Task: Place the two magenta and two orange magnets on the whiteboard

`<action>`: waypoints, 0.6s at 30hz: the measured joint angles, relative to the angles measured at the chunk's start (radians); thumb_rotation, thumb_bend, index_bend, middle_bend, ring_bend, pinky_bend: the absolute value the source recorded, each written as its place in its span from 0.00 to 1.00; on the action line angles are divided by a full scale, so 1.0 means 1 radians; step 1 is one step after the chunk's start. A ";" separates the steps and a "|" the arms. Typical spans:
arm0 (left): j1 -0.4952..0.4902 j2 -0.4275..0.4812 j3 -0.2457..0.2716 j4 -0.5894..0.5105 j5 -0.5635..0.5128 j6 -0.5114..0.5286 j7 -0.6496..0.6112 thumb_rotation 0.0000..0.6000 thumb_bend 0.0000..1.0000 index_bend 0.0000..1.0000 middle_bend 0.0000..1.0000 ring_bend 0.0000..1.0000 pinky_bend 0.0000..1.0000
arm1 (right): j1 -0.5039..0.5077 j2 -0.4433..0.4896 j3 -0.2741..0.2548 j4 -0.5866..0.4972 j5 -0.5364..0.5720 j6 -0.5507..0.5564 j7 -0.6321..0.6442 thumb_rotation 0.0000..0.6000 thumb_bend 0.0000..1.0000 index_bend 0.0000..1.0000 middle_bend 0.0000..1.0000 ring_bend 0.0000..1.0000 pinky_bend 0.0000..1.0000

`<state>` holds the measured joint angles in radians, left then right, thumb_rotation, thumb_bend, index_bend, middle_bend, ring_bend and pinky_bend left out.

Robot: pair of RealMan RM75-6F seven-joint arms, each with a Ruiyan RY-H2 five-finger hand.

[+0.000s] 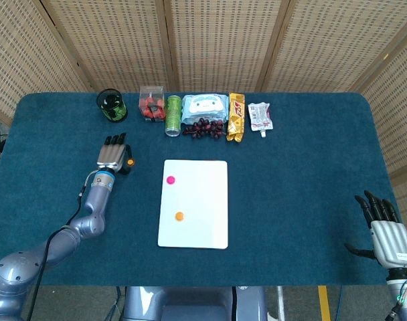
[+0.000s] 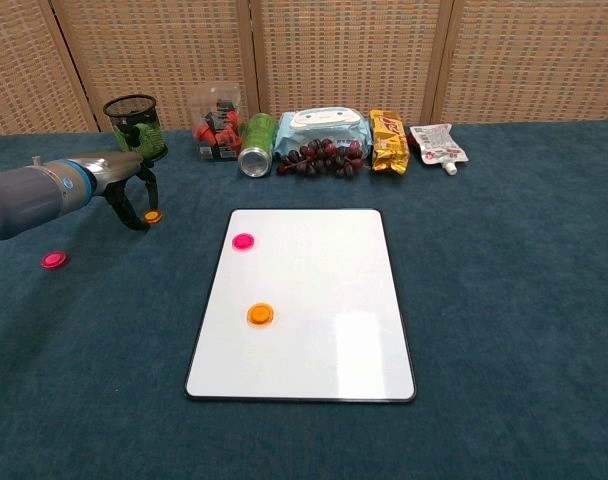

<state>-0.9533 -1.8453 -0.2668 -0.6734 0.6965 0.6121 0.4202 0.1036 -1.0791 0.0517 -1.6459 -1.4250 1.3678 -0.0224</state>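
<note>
At the back of the desk (image 2: 504, 300), a black mesh cup (image 2: 134, 122) holds something green, and beside it a clear plastic box (image 2: 215, 123) holds small red and dark pieces — too small to name. A green can (image 2: 254, 145) lies on its side next to a pack of wipes (image 2: 327, 126), a bunch of grapes (image 2: 320, 158), a yellow snack bag (image 2: 388, 140) and a white pouch (image 2: 436, 144).

The whiteboard (image 2: 314, 330) lies flat in the middle, with one magenta magnet (image 2: 243, 241) near its upper left and one orange magnet (image 2: 260, 314) lower down. The left robot hand (image 2: 129, 190) holds its partly open fingers nearly level at the second orange magnet (image 2: 153, 215) on the cloth; it doesn't seem to pinch it, though contact is hard to confirm.

Only the chest view shows the second magenta magnet (image 2: 53, 259), lying on the cloth well left of the board. Only the head view shows the right robot hand (image 1: 387, 234) — fingers spread apart, holding nothing, at the desk's near right corner.
</note>
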 measured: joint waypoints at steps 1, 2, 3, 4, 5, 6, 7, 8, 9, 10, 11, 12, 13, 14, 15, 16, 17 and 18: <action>0.000 -0.002 -0.001 0.003 -0.001 0.000 0.003 1.00 0.32 0.48 0.00 0.00 0.00 | 0.000 0.000 0.000 0.000 0.000 0.000 0.000 1.00 0.00 0.00 0.00 0.00 0.00; 0.000 -0.004 -0.002 0.005 -0.005 -0.002 0.006 1.00 0.32 0.49 0.00 0.00 0.00 | 0.000 0.000 0.000 0.000 0.000 0.000 0.001 1.00 0.00 0.00 0.00 0.00 0.00; -0.001 -0.005 -0.004 0.007 -0.009 -0.004 0.008 1.00 0.32 0.50 0.00 0.00 0.00 | 0.000 0.000 0.000 0.000 0.000 0.000 0.001 1.00 0.00 0.00 0.00 0.00 0.00; -0.001 -0.006 -0.007 0.010 -0.013 -0.006 0.010 1.00 0.33 0.51 0.00 0.00 0.00 | 0.000 0.000 0.000 -0.001 0.001 0.000 0.001 1.00 0.00 0.00 0.00 0.00 0.00; -0.001 -0.008 -0.009 0.013 -0.018 -0.009 0.015 1.00 0.33 0.53 0.00 0.00 0.00 | 0.000 0.001 0.000 -0.001 0.001 0.000 0.002 1.00 0.00 0.00 0.00 0.00 0.00; -0.002 -0.008 -0.010 0.014 -0.019 -0.011 0.017 1.00 0.33 0.55 0.00 0.00 0.00 | 0.000 0.001 0.001 -0.001 0.001 0.000 0.002 1.00 0.00 0.00 0.00 0.00 0.00; -0.002 -0.009 -0.011 0.014 -0.020 -0.011 0.019 1.00 0.33 0.55 0.00 0.00 0.00 | 0.000 0.001 0.001 -0.001 0.001 0.000 0.003 1.00 0.00 0.00 0.00 0.00 0.00; -0.001 -0.009 -0.012 0.014 -0.021 -0.011 0.021 1.00 0.33 0.56 0.00 0.00 0.00 | 0.000 0.001 0.001 -0.001 0.001 0.000 0.003 1.00 0.00 0.00 0.00 0.00 0.00; -0.001 -0.008 -0.013 0.013 -0.021 -0.010 0.022 1.00 0.33 0.56 0.00 0.00 0.00 | 0.000 0.001 0.001 -0.001 0.001 0.000 0.003 1.00 0.00 0.00 0.00 0.00 0.00; -0.001 -0.007 -0.013 0.011 -0.021 -0.010 0.023 1.00 0.34 0.56 0.00 0.00 0.00 | 0.000 0.001 0.000 0.000 0.001 0.000 0.003 1.00 0.00 0.00 0.00 0.00 0.00; 0.000 -0.005 -0.015 0.008 -0.022 -0.009 0.023 1.00 0.34 0.56 0.00 0.00 0.00 | 0.000 0.000 0.001 0.000 0.001 0.000 0.004 1.00 0.00 0.00 0.00 0.00 0.00; 0.000 -0.004 -0.016 0.004 -0.021 -0.008 0.022 1.00 0.34 0.56 0.00 0.00 0.00 | 0.000 0.000 0.001 0.000 0.001 0.000 0.004 1.00 0.00 0.00 0.00 0.00 0.00; 0.001 -0.001 -0.017 0.000 -0.020 -0.006 0.021 1.00 0.34 0.56 0.00 0.00 0.00 | 0.000 0.000 0.001 0.000 0.000 0.000 0.005 1.00 0.00 0.00 0.00 0.00 0.00; 0.001 0.003 -0.019 -0.008 -0.018 -0.003 0.020 1.00 0.34 0.56 0.00 0.00 0.00 | 0.000 0.000 0.000 0.000 0.000 0.000 0.005 1.00 0.00 0.00 0.00 0.00 0.00; 0.002 0.007 -0.020 -0.016 -0.016 0.000 0.019 1.00 0.34 0.56 0.00 0.00 0.00 | 0.000 0.000 0.000 0.000 0.000 0.000 0.005 1.00 0.00 0.00 0.00 0.00 0.00; 0.002 0.012 -0.021 -0.025 -0.015 0.003 0.018 1.00 0.34 0.56 0.00 0.00 0.00 | 0.000 0.000 0.000 0.000 0.000 0.000 0.005 1.00 0.00 0.00 0.00 0.00 0.00; 0.004 0.019 -0.023 -0.040 -0.012 0.007 0.016 1.00 0.34 0.56 0.00 0.00 0.00 | 0.000 0.000 0.001 0.000 0.000 0.000 0.006 1.00 0.00 0.00 0.00 0.00 0.00; 0.005 0.025 -0.025 -0.054 -0.009 0.012 0.014 1.00 0.34 0.56 0.00 0.00 0.00 | 0.000 0.000 0.001 0.000 0.000 0.000 0.006 1.00 0.00 0.00 0.00 0.00 0.00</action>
<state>-0.9487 -1.8199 -0.2916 -0.7274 0.6875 0.6238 0.4342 0.1035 -1.0787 0.0523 -1.6463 -1.4248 1.3681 -0.0167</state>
